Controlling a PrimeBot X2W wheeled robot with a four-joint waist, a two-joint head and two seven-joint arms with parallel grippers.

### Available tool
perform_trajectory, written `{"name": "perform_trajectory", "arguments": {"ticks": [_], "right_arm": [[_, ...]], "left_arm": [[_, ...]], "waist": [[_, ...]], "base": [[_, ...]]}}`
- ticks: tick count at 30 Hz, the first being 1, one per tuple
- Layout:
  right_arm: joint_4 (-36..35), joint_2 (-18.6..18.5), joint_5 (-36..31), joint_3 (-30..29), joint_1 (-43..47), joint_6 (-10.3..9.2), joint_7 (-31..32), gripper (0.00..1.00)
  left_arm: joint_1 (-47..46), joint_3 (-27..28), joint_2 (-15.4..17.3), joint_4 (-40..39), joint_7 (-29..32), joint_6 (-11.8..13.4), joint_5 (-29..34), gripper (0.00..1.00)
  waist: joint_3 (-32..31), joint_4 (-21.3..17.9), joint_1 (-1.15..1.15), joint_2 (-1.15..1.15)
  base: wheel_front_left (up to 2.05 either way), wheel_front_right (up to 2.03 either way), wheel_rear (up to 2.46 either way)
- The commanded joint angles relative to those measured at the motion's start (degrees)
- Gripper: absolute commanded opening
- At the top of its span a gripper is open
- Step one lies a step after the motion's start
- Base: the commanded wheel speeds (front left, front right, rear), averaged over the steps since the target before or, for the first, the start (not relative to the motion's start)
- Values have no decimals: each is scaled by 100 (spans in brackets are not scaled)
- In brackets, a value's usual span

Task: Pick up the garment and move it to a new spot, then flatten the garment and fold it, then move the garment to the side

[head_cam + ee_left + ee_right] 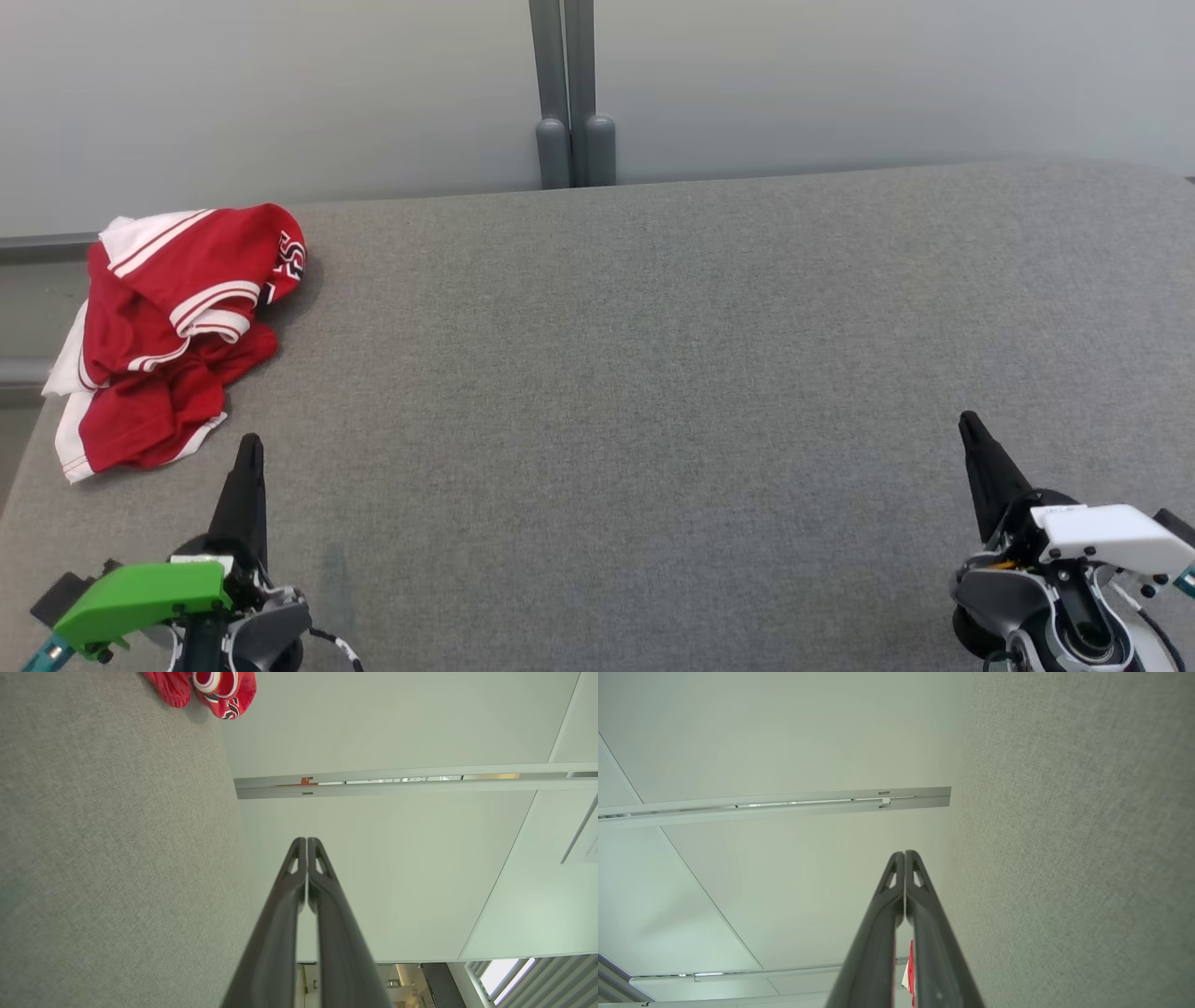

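Expect soft, light, limp handling from the garment [173, 327]: red cloth with white stripes and trim, crumpled into a loose heap, sure to sag and spill open once lifted, not fragile, perhaps a little slick if it is sports fabric. Best taken by a pinch on a raised fold or on a white-trimmed edge high on the heap, rather than by a scoop from beneath. With two holds set apart, likely to open out more readily for flattening. Lies at the far left of the bench [653, 373], close to the left and back edges, with some white cloth seeming to hang slightly over the left edge. Sits just ahead of the left tool [248, 446] and a little to its left, near but not touching. Appears at the top of the left wrist view, off to one side of the tool's line. Stands well apart from the right tool [967, 422], with nearly the whole bare bench between. Narrow on both tools, tips pressed together, nothing held, both low at the near side of the bench. Judged as the very start, with the pick-up not yet made.
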Motion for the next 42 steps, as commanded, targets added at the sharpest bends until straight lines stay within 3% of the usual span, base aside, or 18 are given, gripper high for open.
{"name": "perform_trajectory", "arguments": {"ticks": [1, 20, 42], "right_arm": [[24, 7, -2, 8, 15, -1, -7, 100], [1, 17, -532, 270, 154, 0, -501, 100], [-728, 5, -3216, 518, 310, 1, -991, 100]], "left_arm": [[16, -6, -7, 31, -7, 5, 2, 100], [212, -421, -13, -153, -500, 131, 477, 100], [317, -740, -1, -713, -987, 504, 2619, 100]], "waist": [[0, 0, 0, 0], [-29, -1, 0, 0], [-55, 7, 0, 0]], "base": [[0, 0, 0], [0, 0, 0], [0, 0, 0]]}}
